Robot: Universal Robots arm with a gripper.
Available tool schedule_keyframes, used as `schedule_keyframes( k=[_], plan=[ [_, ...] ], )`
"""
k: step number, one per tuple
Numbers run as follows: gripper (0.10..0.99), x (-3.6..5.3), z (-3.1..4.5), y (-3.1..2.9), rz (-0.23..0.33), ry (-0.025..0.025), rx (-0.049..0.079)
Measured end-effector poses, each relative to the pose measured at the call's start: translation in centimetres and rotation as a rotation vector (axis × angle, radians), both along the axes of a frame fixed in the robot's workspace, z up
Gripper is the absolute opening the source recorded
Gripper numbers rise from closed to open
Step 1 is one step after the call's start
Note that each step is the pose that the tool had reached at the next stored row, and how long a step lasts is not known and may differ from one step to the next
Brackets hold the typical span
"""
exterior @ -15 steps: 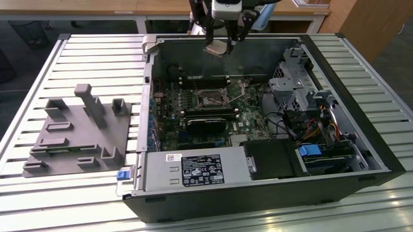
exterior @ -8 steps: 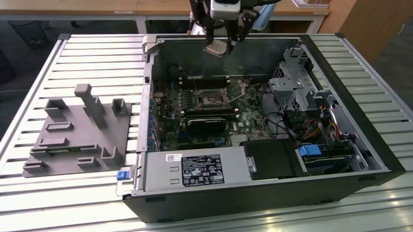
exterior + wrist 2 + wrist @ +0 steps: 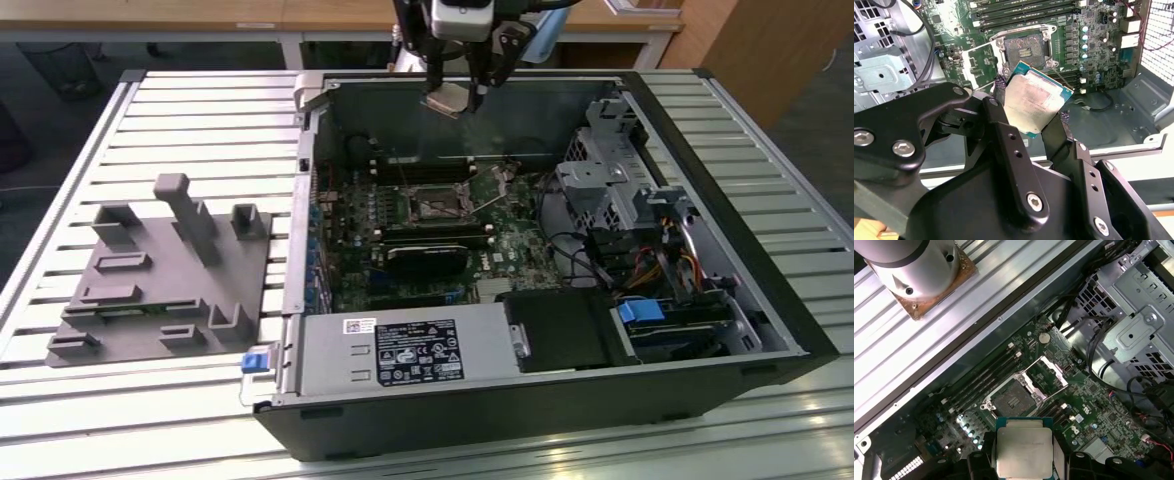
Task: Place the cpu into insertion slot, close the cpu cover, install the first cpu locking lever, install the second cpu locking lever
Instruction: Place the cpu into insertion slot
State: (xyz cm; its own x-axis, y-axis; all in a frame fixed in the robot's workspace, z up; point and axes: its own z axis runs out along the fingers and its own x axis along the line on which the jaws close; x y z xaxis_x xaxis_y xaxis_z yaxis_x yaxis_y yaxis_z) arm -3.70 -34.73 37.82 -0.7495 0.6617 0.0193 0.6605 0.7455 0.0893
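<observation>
Fingers (image 3: 1004, 134): pinching the cpu (image 3: 1038, 100) by two opposite edges, with the metal top facing the second wrist view.
Gripper (image 3: 454, 97): at the upper centre of the exterior view, hanging above the far wall of the open computer case (image 3: 787, 330).
Cpu position: in the air, well apart from the board and tilted rather than level.
Insertion slot (image 3: 430, 205): at the centre of the exterior view, bare and uncovered.
Cpu cover (image 3: 1056, 370): swung open just beside the slot.
Task state: chip not yet seated and the cover not yet shut.
Risk, tilt: a chip that meets the slot on one corner could bend contacts or sit askew.
Risk, grip: an edge-only pinch could let it slip into the case.
Risk, cover: a drifting approach could strike the raised frame.
</observation>
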Motion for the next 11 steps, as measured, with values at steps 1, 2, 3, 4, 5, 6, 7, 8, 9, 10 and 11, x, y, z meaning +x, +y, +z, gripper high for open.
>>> schedule_keyframes(
  k=[1,2,3,4,5,6,7,8,9,10,11],
  plan=[
    [0.537,0.0,0.0,0.0,-0.004,0.0,0.0],
    [0.537,0.0,0.0,0.0,-0.007,0.0,0.0],
    [0.537,0.0,0.0,0.0,-0.011,0.0,0.0],
    [0.537,0.0,0.0,0.0,-0.015,0.0,0.0],
    [0.537,0.0,0.0,0.0,-0.018,0.0,0.0],
    [0.537,0.0,0.0,0.0,-0.022,0.0,0.0],
    [0.537,0.0,0.0,0.0,-0.025,0.0,0.0],
    [0.537,0.0,0.0,0.0,-0.029,0.0,0.0],
    [0.537,0.0,0.0,0.0,-0.033,0.0,0.0],
    [0.537,0.0,0.0,0.0,-0.036,-0.0001,0.0],
    [0.537,0.0,0.0,0.0,-0.04,0.0,0.0]
  ],
)
